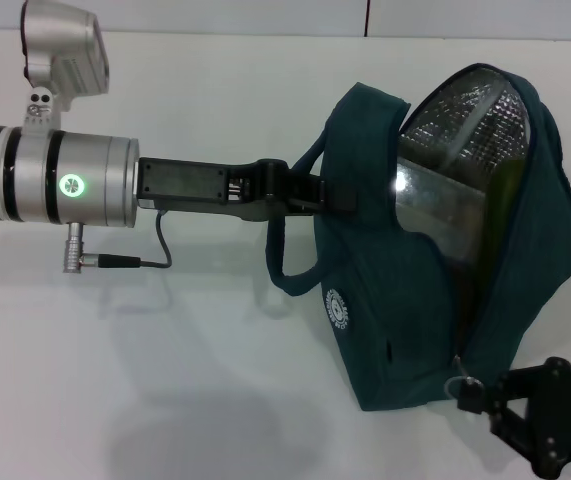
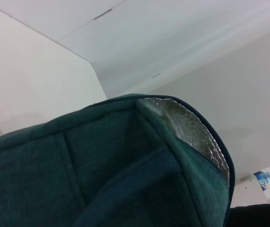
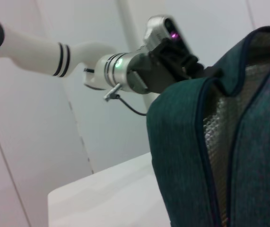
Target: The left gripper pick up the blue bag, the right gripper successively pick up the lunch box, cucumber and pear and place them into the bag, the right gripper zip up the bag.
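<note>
Blue bag [image 1: 405, 300] upright on the white table [image 1: 165, 350], mouth gaping on silver foil lining [image 1: 465, 130], left claw [image 1: 310, 192] clamped on its top fabric [image 1: 295, 240], right claw [image 1: 480, 398] closed on the ring zipper pull [image 1: 462, 382] at the bag's near corner

A white table [image 1: 215, 380] below; a small water bottle [image 2: 265, 177] stands far off.

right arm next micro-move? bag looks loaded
Probably pull the zipper ring along the opening. The right gripper sits at the ring at the blue bag's low corner, the mouth gapes, showing foil lining, and the left gripper holds the bag's top fabric.
</note>
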Motion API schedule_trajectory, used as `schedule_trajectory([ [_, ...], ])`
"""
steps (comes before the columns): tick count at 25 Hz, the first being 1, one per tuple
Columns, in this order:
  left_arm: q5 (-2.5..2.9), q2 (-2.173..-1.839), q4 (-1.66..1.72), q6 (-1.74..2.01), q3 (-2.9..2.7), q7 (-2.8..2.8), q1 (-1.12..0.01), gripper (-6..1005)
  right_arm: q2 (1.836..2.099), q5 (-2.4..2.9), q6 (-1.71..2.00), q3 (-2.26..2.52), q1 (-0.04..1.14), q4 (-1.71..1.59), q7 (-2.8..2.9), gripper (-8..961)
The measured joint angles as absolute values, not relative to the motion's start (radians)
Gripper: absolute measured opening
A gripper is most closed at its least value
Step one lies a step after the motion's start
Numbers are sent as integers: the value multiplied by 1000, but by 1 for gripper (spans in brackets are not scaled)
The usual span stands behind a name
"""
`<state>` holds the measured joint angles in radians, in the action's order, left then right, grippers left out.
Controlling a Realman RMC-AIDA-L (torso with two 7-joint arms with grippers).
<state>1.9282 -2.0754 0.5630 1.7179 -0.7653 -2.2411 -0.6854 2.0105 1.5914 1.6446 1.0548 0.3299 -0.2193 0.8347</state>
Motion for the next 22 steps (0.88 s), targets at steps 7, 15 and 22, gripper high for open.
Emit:
schedule_trajectory([
  [7,1928,-2075,563,1718,-765,-2237,-687,37,1999,1590,1719,975,290,-221,829,33],
  [15,1920,-2075,563,1718,-764,-2234,-684,38,1993,1592,1745,934,287,-220,841,37],
  [22,1917,-2074,563,1708,-764,-2232,-683,37,1991,1590,1723,925,266,-214,865,40],
])
